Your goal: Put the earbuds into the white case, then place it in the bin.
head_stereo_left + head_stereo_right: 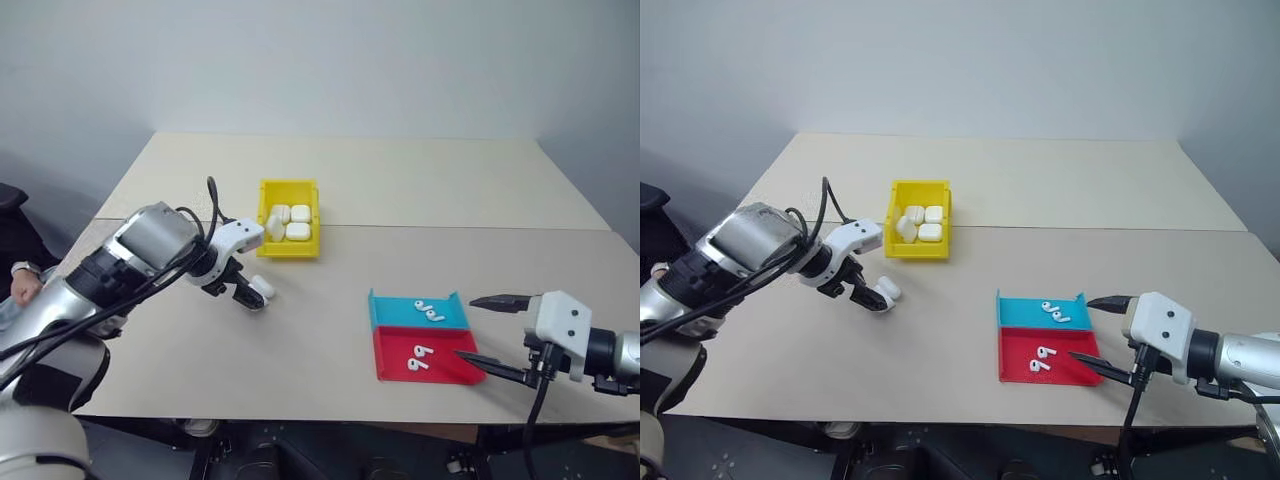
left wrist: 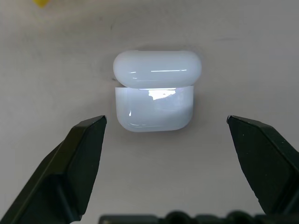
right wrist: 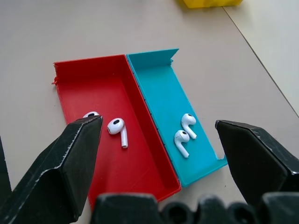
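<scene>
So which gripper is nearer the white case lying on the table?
Left. The left gripper hangs open right over the white case, its fingers either side of it; the right gripper is far off, open beside the tray.

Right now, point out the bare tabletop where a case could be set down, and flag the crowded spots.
Bare tabletop runs between the white case and the teal and red tray, and across the far half behind the yellow bin. Crowded: the bin holds several white cases, the left hand hangs over the lone case, and the right hand stands open at the tray's right edge, by the earbuds.
</scene>
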`<state>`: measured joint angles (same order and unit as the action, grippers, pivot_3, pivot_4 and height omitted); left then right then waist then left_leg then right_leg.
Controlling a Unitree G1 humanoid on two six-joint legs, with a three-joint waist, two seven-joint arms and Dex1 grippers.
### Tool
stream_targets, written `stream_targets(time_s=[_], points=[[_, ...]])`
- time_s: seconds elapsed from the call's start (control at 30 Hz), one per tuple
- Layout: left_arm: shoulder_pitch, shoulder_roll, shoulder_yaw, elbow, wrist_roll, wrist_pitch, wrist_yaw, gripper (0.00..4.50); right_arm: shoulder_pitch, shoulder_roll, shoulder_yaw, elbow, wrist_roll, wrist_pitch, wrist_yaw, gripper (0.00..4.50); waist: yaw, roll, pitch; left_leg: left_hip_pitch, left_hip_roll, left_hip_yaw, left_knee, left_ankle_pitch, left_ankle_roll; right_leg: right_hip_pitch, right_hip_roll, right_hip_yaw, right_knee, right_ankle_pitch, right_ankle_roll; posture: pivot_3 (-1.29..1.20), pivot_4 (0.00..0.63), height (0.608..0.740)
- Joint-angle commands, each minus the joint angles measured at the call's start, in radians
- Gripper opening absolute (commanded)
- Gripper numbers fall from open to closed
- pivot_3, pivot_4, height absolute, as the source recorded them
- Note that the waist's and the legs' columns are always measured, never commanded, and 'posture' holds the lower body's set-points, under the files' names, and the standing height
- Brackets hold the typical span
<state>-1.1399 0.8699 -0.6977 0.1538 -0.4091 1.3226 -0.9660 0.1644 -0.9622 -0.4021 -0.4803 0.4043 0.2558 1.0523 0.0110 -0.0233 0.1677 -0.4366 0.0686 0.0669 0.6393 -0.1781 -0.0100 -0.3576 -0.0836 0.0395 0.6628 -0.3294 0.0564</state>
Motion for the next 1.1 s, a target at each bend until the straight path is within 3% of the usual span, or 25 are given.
stream_targets(time_s=[0.03, 0.53, 1.1], points=[[-0.029, -0.003, -0.012, 0.004, 0.047, -0.049, -0.059, 4.50, -0.006, -0.006, -0.016, -0.022, 0.000, 0.009, -0.012, 4.48, 0.000, 0.000, 0.000, 0.000, 0.000, 0.000, 0.000, 0.000, 0.000, 0.000, 0.000, 0.000, 0.000, 0.000, 0.000, 0.00, 0.150, 0.740], [-0.011, -0.048, -0.051, 0.054, 0.179, -0.112, -0.176, 4.50, -0.003, -0.013, -0.005, -0.041, -0.018, 0.045, -0.028, 4.48, 0.000, 0.000, 0.000, -0.001, 0.000, -0.001, 0.001, 0.000, 0.001, 0.000, 0.000, 0.000, 0.000, 0.000, 0.000, 0.00, 0.150, 0.740], [0.025, -0.063, -0.028, 0.058, 0.238, -0.110, -0.183, 4.50, -0.026, -0.009, 0.031, -0.034, -0.050, 0.056, -0.042, 4.48, 0.000, 0.000, 0.000, -0.001, 0.000, -0.001, 0.002, 0.000, 0.001, 0.000, 0.000, -0.001, 0.001, 0.000, 0.000, 0.00, 0.150, 0.740]])
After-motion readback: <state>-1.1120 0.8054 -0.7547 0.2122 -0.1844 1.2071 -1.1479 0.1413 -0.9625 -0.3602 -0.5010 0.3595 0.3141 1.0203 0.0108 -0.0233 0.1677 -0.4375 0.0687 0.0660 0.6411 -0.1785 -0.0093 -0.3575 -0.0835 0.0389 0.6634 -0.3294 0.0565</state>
